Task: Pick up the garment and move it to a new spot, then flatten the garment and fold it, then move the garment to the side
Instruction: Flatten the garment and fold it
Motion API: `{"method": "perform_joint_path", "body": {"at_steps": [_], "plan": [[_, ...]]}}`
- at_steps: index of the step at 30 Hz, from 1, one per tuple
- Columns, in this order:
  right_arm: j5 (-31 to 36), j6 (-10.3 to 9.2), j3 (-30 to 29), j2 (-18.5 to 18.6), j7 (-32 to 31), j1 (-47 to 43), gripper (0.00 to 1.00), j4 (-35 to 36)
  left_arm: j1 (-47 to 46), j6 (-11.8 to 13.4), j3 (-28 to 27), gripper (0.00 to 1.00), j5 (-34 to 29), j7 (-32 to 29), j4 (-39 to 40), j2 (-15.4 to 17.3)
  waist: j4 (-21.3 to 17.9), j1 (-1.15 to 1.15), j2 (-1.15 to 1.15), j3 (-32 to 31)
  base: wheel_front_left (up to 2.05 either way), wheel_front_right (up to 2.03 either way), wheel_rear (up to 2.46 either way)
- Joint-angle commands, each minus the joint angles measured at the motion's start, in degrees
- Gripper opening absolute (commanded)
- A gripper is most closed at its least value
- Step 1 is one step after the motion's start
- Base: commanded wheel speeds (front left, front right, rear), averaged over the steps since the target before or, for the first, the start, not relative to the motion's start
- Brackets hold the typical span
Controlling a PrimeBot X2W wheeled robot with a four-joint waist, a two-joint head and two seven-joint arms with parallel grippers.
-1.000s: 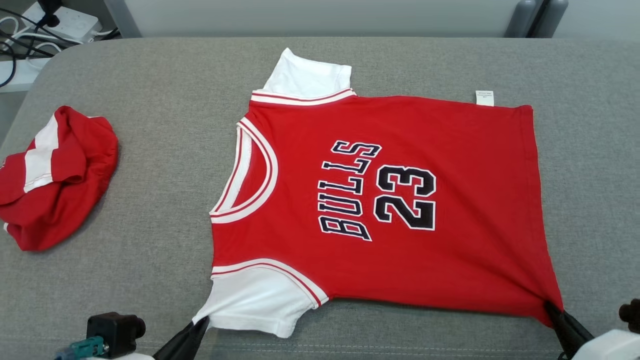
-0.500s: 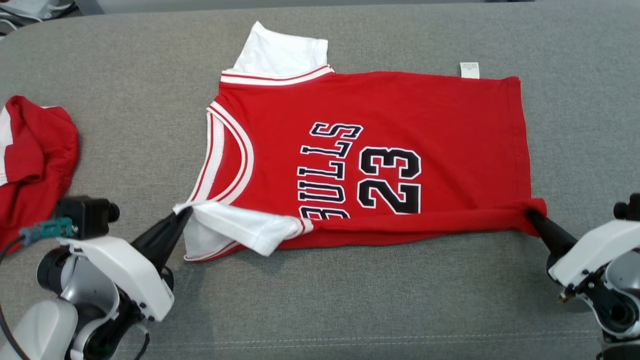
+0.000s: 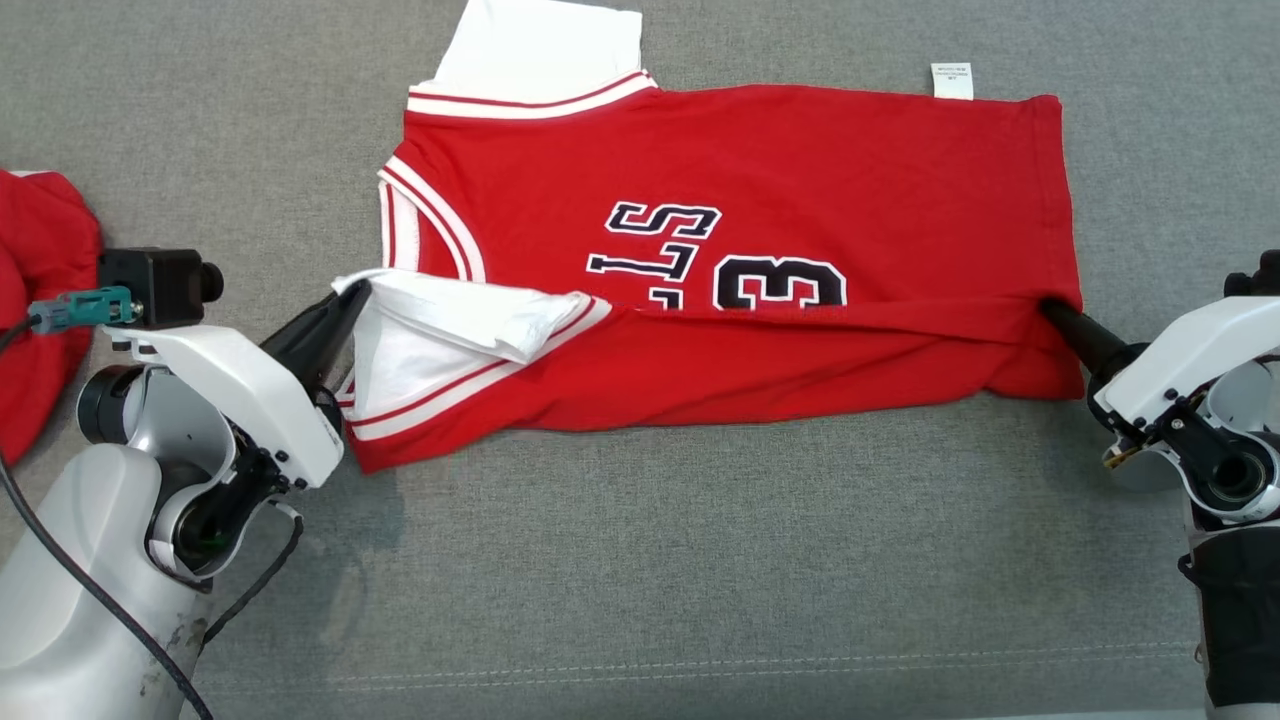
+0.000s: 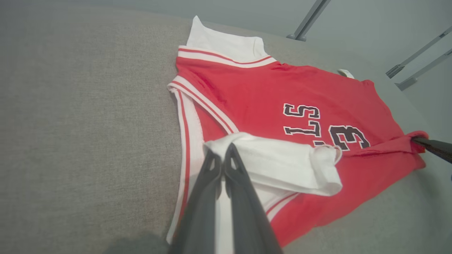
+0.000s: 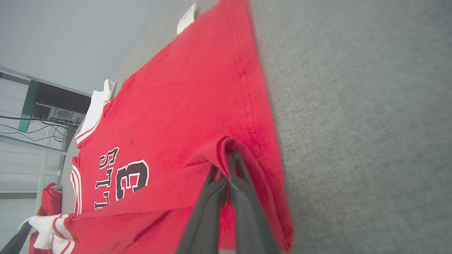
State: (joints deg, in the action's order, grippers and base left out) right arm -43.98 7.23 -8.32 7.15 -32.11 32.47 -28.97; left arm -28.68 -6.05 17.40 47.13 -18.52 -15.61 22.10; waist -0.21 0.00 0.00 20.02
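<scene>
A red jersey with white sleeves and black lettering lies on the grey padded surface, its near long edge lifted and carried over toward the far edge. My left gripper is shut on the near white sleeve in the left wrist view. My right gripper is shut on the jersey's near hem corner. The fold covers the lower half of the lettering. The far sleeve lies flat.
A second crumpled red and white garment sits at the left edge, beside my left arm. Bare grey surface stretches in front of the jersey. A white care label sticks out at the jersey's far edge.
Both grippers have carried the jersey's near edge farther across, so the fold now hides more of the lettering. The head camera has tilted down, shifting the whole picture.
</scene>
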Motion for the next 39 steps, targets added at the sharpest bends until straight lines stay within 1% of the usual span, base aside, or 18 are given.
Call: {"method": "perform_joint_path", "body": {"at_steps": [1,2,5,7,9,11,14,17,21,24,27,28,30,33,35,39], "plan": [[-1.2,0.25,1.4,0.5,1.2,1.7,1.0,1.1,-3.3,-0.4,-2.3,0.48,0.1,1.7,-0.3,2.0,0.1,0.0,0.0,0.2,0.0,0.0,0.0],[-1.6,0.25,1.7,0.6,2.0,1.9,1.0,1.1,-3.8,-0.5,-2.4,1.0,-0.3,3.1,-1.2,1.9,0.2,0.0,0.0,0.3,0.0,0.0,0.0],[-3.2,0.25,2.5,0.9,4.4,1.2,1.0,1.8,-4.2,-0.8,-2.1,1.0,-0.9,6.7,-3.1,1.3,0.3,0.0,0.0,0.2,0.0,0.0,0.0],[-3.4,0.25,2.9,1.2,5.3,0.5,1.0,2.3,-3.9,-0.9,-1.8,1.0,-1.1,7.7,-3.5,1.1,0.4,0.0,0.0,0.1,0.0,0.0,0.0],[-4.6,0.25,3.3,1.5,7.7,-1.3,1.0,4.0,-3.2,-0.7,-2.0,1.0,-2.5,11.0,-3.9,1.0,0.6,0.0,0.0,-0.2,0.0,0.0,0.0],[-5.9,0.25,4.1,1.6,10.0,-3.6,1.0,6.4,-2.0,0.2,-2.2,1.0,-3.8,13.9,-4.0,0.9,0.6,0.0,0.0,-0.5,0.0,0.0,0.0],[-6.9,0.25,5.7,2.2,14.9,-8.2,1.0,11.2,0.6,2.7,-2.6,1.0,-6.3,18.3,-3.4,0.7,0.7,0.0,0.0,-1.3,0.0,0.0,0.0],[-3.9,0.25,7.7,3.7,22.4,-13.5,1.0,15.6,3.9,5.5,-2.1,1.0,-8.9,21.2,-1.8,0.4,0.6,0.0,0.0,-2.2,0.0,0.0,0.0],[3.5,0.25,9.3,4.6,32.2,-18.8,1.0,17.8,8.6,10.2,-2.0,1.0,-11.8,24.2,0.3,0.1,-0.1,0.0,0.0,-3.2,0.0,0.0,0.0],[9.4,0.25,9.1,4.1,38.8,-21.2,1.0,17.5,11.7,12.9,-1.9,1.0,-12.9,25.7,1.8,-0.6,-0.6,0.0,0.0,-4.3,0.0,0.0,0.0],[14.7,0.25,8.4,2.9,43.4,-23.0,1.0,16.9,14.2,14.9,-1.6,1.0,-13.7,26.1,3.2,-1.0,-0.8,0.0,0.0,-5.3,0.0,0.0,0.0],[16.6,0.25,8.1,2.5,44.3,-23.6,1.0,16.8,15.1,15.3,-1.5,1.0,-13.6,26.0,3.6,-1.2,-1.0,0.0,0.0,-5.6,0.0,0.0,0.0],[18.4,0.25,7.3,0.9,45.5,-24.5,1.0,16.9,16.7,16.5,-1.8,1.0,-13.6,26.3,4.6,-1.5,-1.5,0.0,0.0,-6.1,0.0,0.0,0.0],[20.7,0.25,6.4,-0.6,46.3,-25.7,1.0,16.9,18.7,17.4,-2.1,1.0,-12.9,26.0,5.6,-1.7,-2.1,0.0,0.0,-6.5,0.0,0.0,0.0],[21.4,0.25,6.1,-1.4,46.5,-26.1,1.0,16.6,19.5,17.5,-2.1,1.0,-12.4,25.4,6.1,-1.8,-2.5,0.0,0.0,-6.5,0.0,0.0,0.0],[21.8,0.25,6.5,-2.1,46.7,-25.6,1.0,15.8,19.8,16.9,-1.7,1.0,-11.2,23.3,5.8,-1.6,-3.2,0.0,0.0,-6.2,0.0,0.0,0.0]]}}
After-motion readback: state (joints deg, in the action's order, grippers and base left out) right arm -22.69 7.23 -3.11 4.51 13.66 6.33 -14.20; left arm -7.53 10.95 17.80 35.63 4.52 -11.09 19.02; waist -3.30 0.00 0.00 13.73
